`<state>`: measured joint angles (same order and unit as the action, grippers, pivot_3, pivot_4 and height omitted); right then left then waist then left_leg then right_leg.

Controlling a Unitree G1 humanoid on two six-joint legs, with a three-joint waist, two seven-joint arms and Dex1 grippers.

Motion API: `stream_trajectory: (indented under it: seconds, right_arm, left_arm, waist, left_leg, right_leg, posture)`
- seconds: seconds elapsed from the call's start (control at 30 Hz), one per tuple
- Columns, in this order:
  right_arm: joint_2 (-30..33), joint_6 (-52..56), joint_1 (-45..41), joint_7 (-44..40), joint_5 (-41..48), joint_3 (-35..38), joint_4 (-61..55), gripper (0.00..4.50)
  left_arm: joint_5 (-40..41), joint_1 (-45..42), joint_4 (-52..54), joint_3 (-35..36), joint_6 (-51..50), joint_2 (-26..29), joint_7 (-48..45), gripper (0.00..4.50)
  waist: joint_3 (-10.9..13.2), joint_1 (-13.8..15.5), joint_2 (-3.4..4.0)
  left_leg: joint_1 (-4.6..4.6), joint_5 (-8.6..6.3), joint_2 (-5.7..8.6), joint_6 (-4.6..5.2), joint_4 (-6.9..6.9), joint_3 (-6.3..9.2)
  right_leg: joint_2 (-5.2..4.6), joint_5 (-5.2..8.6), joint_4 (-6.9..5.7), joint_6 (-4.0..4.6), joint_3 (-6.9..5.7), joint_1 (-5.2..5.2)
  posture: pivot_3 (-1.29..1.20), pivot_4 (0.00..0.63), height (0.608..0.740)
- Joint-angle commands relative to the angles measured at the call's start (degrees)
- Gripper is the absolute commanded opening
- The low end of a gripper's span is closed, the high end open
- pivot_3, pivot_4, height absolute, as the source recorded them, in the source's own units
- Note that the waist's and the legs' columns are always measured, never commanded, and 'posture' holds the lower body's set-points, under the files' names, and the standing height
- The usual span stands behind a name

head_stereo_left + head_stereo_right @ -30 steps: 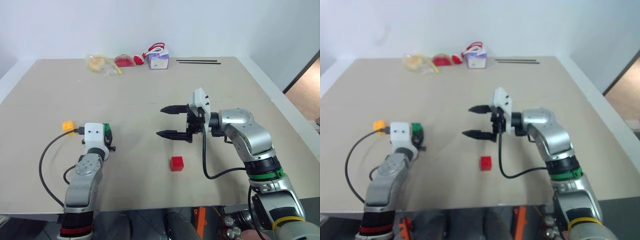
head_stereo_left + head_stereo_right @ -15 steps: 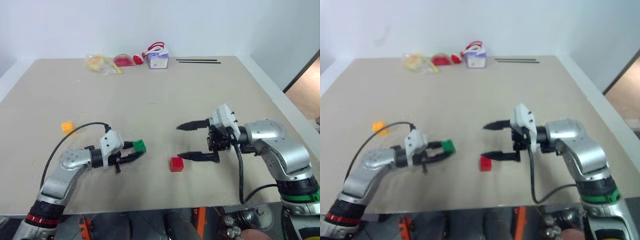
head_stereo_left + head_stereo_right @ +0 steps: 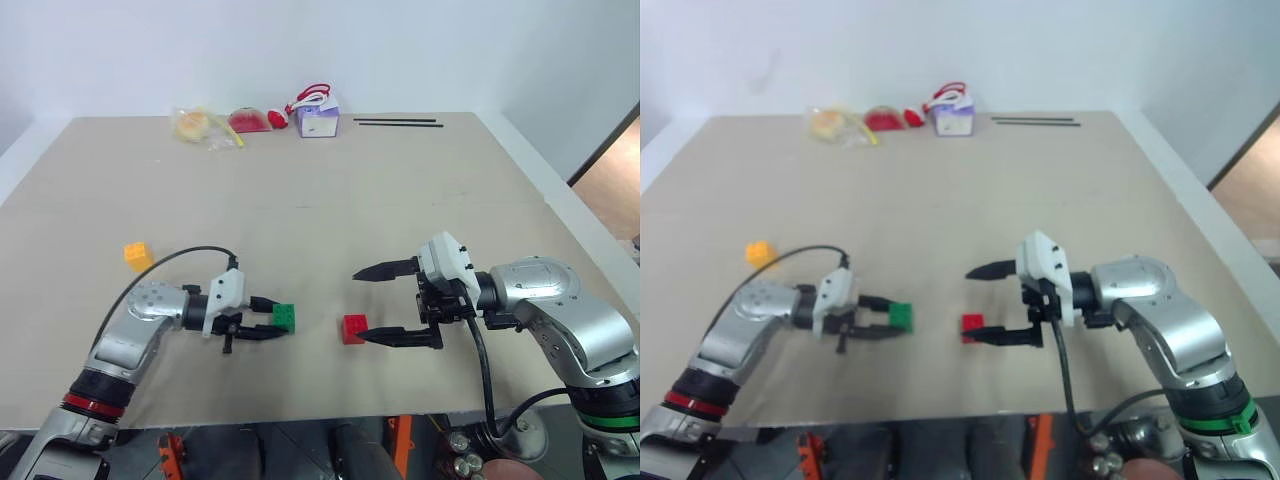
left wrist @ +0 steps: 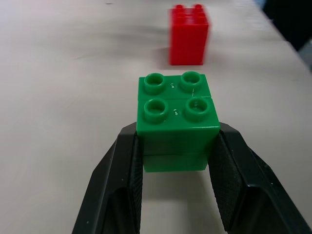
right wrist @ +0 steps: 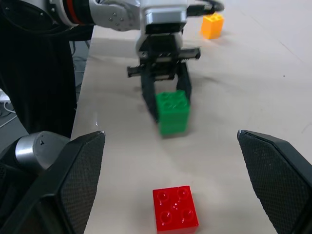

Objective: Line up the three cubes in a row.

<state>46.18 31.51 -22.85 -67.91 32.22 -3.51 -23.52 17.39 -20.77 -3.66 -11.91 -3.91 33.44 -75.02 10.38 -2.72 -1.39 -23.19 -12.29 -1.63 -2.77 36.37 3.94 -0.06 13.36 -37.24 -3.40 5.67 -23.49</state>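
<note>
head views, left hand (image 3: 268, 320): pointed toward the right, fingers clamped on the green cube (image 3: 284, 318), which is held low over the beige worktop (image 3: 330, 190); whether the cube rests on the surface cannot be told.
head views, right hand (image 3: 385, 302): pointed toward the left, fingers spread wide with nothing between them; its lower finger tip is seen just beside the red cube (image 3: 353, 329).
head views, cubes: red cube is sat on the worktop near the front edge, between the two hands; green cube is placed close on its left, a gap between them; yellow-orange cube (image 3: 138, 256) is set well apart, further left and further back.
head views, rest: a purple-and-white box (image 3: 317, 120), a red item (image 3: 249, 121), a clear bag (image 3: 203, 127) and two thin black rods (image 3: 396, 122) are lined along the far edge.
left wrist view: green cube (image 4: 176, 117) is gripped by both black fingers (image 4: 117, 187) at its lower sides, studs up; red cube (image 4: 189, 35) is seen beyond it, apart.
right wrist view: black fingers (image 5: 68, 183) are spread to the frame sides; red cube (image 5: 175, 207) lies between them untouched; left hand (image 5: 165, 105) with green cube (image 5: 172, 111) is faced; yellow-orange cube (image 5: 212, 25) is seen far behind.
</note>
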Motion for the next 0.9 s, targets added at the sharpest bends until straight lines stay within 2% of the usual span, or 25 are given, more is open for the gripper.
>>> stream_trajectory:
  seconds: [0.03,0.3,0.37,0.57,0.67,0.73,0.9]
  right_arm:
    - [0.9,-0.44,0.11,0.73,0.88,2.3,-2.32,4.5]
    - [1.18,-1.05,0.1,0.91,0.82,2.31,-1.66,4.5]
    - [1.16,-1.24,-0.14,0.82,0.72,2.25,-1.28,4.5]
    - [1.02,-1.52,-0.86,0.58,0.74,2.0,-0.65,4.5]
    - [0.64,-1.12,-1.38,0.55,1.67,2.41,-0.35,4.5]
    - [0.13,0.02,-1.83,0.93,3.46,3.23,-0.41,4.5]
    - [-1.53,3.63,-3.59,2.81,9.13,5.43,-1.05,4.5]
  left_arm:
    - [0.34,1.1,3.53,-0.69,-0.42,0.17,-0.33,1.31]
    - [-0.71,2.81,4.96,-1.23,-2.19,0.6,1.33,1.31]
    - [-1.77,3.06,4.72,-1.29,-2.05,0.43,2.53,2.34]
    - [-0.76,4.1,6.8,-0.44,-2.92,-0.07,3.99,4.31]
    - [2.81,4.58,9.82,1.73,-5.17,-0.43,4.8,4.42]
    - [8.03,4.6,13.71,4.42,-10.43,-1.31,7.41,4.42]
    - [22.69,5.44,26.47,13.38,-26.3,-7.57,25.83,4.42]
  waist:
    - [0.0,-0.01,0.0]
    - [0.0,-0.01,0.0]
    - [0.0,-0.01,0.0]
    - [0.0,-0.01,0.0]
    - [0.0,0.0,0.0]
    - [0.0,-0.01,0.0]
    - [0.02,-0.04,-0.03]
  left_leg:
    - [0.01,0.0,0.0,0.0,0.0,0.01]
    - [0.04,0.0,-0.02,0.01,0.02,0.01]
    - [0.04,0.0,-0.01,0.01,0.02,0.01]
    - [0.04,0.0,-0.02,0.01,0.02,0.01]
    - [0.04,0.0,-0.02,0.01,0.02,0.01]
    - [0.04,0.0,-0.02,0.01,0.02,0.01]
    - [0.04,0.0,-0.04,0.01,0.05,0.02]
  right_leg:
    - [0.0,0.0,0.0,0.0,0.0,0.0]
    - [0.01,-0.01,-0.01,0.02,0.0,0.02]
    - [0.01,-0.01,-0.01,0.02,0.0,0.02]
    - [0.02,-0.02,-0.01,0.01,-0.01,0.01]
    - [0.01,-0.02,-0.01,0.01,0.0,0.02]
    - [0.01,-0.02,-0.01,0.0,-0.01,0.02]
    - [0.01,-0.05,-0.03,-0.06,0.0,0.04]
  posture:
    - [0.0,0.15,0.74]
    - [0.0,0.15,0.74]
    - [0.0,0.15,0.74]
    - [0.0,0.15,0.74]
    - [0.0,0.15,0.74]
    - [0.0,0.15,0.74]
    - [0.0,0.15,0.74]
